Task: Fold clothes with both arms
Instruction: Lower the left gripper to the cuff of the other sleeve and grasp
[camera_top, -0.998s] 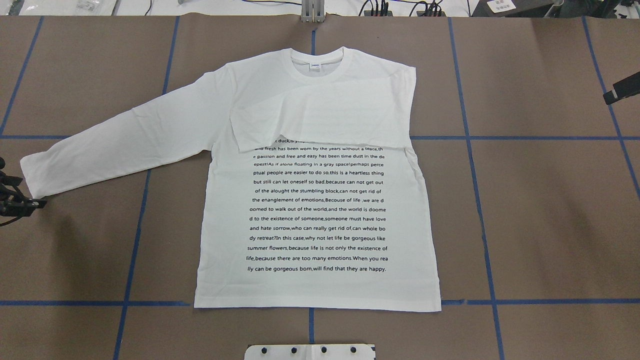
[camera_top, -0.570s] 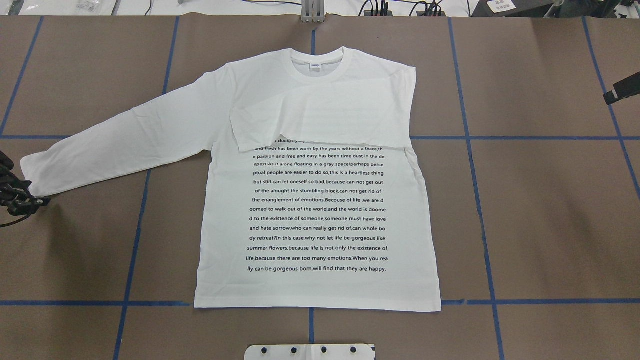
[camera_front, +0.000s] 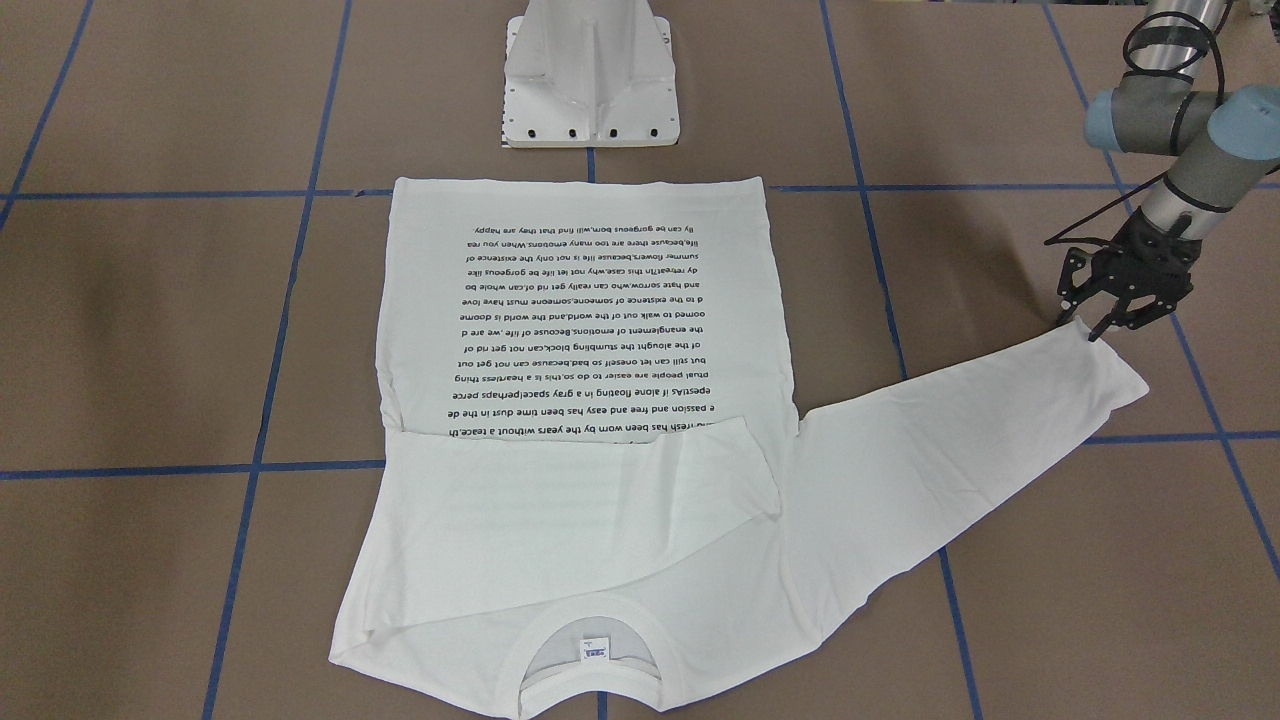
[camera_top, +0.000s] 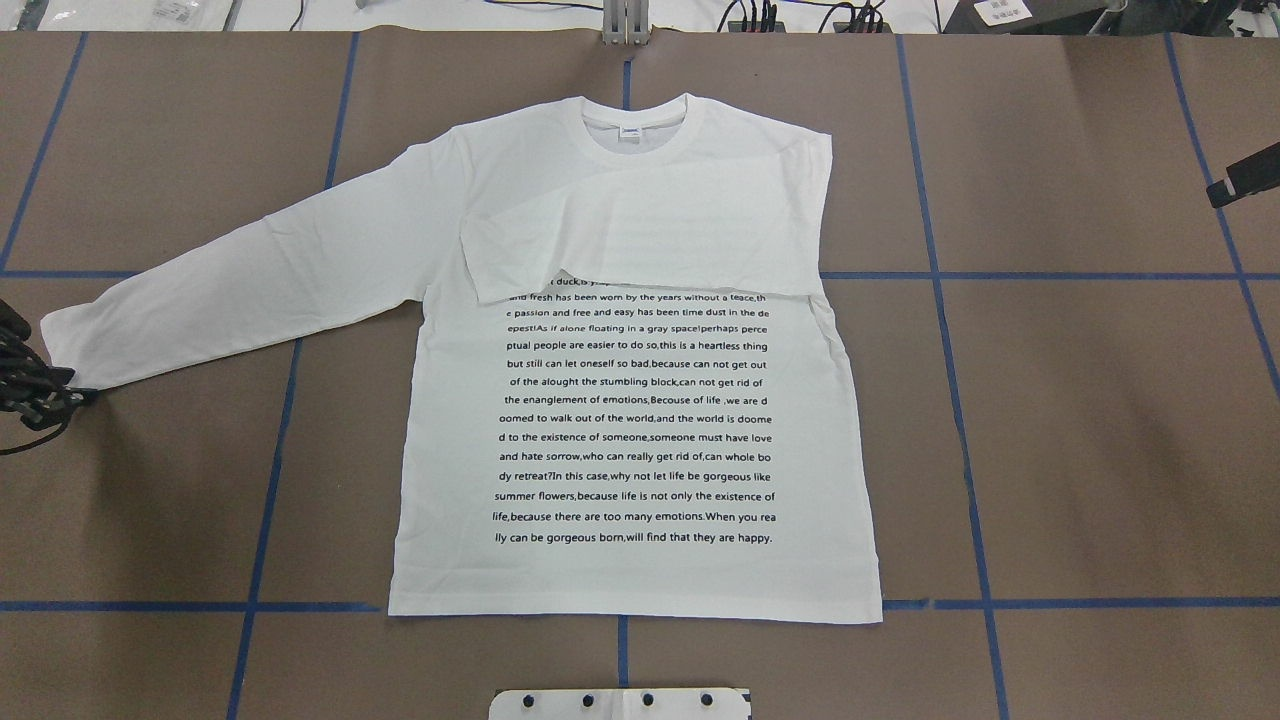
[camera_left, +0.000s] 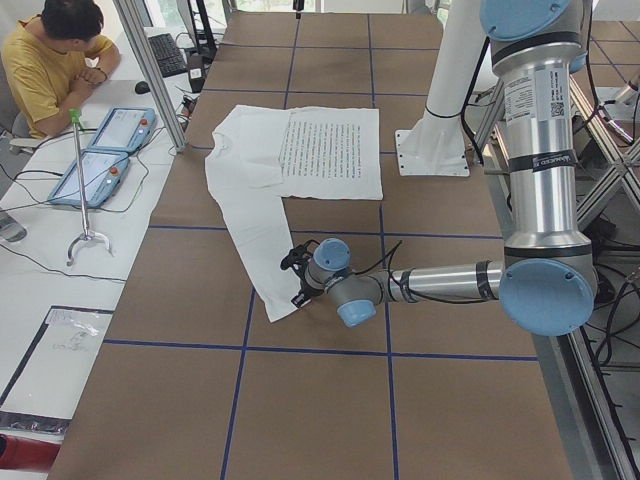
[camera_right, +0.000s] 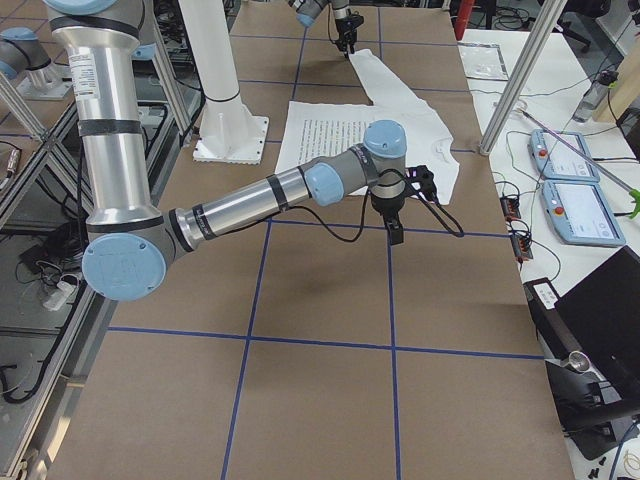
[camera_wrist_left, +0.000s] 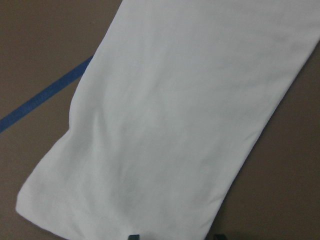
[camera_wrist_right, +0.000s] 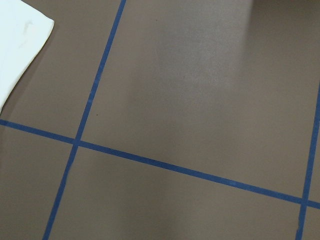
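The white long-sleeved T-shirt (camera_top: 640, 420) (camera_front: 590, 300) lies flat with its black text facing up. One sleeve is folded across the chest (camera_top: 640, 240); the other stretches out to the robot's left, ending in a cuff (camera_top: 70, 345) (camera_front: 1100, 375) (camera_wrist_left: 150, 150). My left gripper (camera_front: 1080, 328) (camera_top: 70, 397) (camera_left: 300, 285) is half open and closing, low at the cuff's near corner, with its fingertips (camera_wrist_left: 132, 236) astride the sleeve edge. My right gripper (camera_top: 1213, 197) (camera_right: 394, 238) hangs over bare table to the shirt's right; I cannot tell whether it is open or shut.
The white pedestal base (camera_front: 590, 90) (camera_top: 620, 703) stands just behind the shirt's hem. Blue tape lines (camera_wrist_right: 165, 165) cross the brown table. A person (camera_left: 60, 60) sits at a side table with teach pendants (camera_left: 100, 150). A corner of the shirt (camera_wrist_right: 20, 45) shows in the right wrist view.
My left gripper has crept slightly closer to the cuff's corner. The shirt and the right arm have not moved.
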